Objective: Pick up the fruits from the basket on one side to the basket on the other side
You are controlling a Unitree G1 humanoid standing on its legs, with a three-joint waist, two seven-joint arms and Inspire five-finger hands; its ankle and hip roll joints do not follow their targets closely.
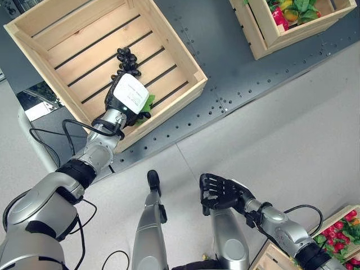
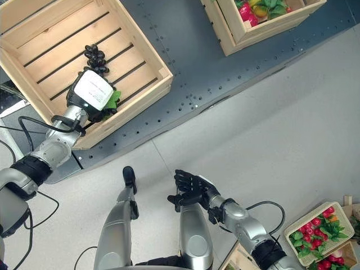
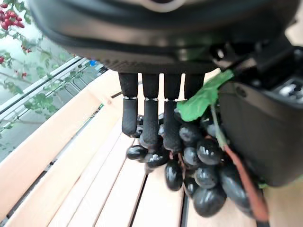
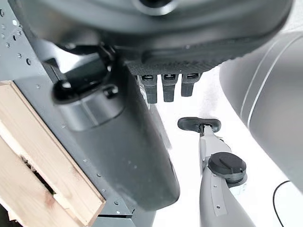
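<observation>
A bunch of dark grapes (image 1: pixel 126 59) with a green leaf (image 1: pixel 147 104) lies low inside the big wooden crate (image 1: pixel 84 39) at the left. My left hand (image 1: pixel 128 95) reaches into that crate, over the bunch. In the left wrist view its fingers (image 3: pixel 151 118) lie across the grapes (image 3: pixel 199 161) and the thumb presses the other side, with the bunch just over the slats. My right hand (image 1: pixel 222 191) hangs high over the floor, fingers relaxed and holding nothing.
A second wooden crate (image 1: pixel 261 34) with mixed fruit and leaves stands at the far right on the dark grey platform (image 1: pixel 225 73). A small crate (image 1: pixel 337 216) of red fruit and leaves sits on the light floor at the lower right.
</observation>
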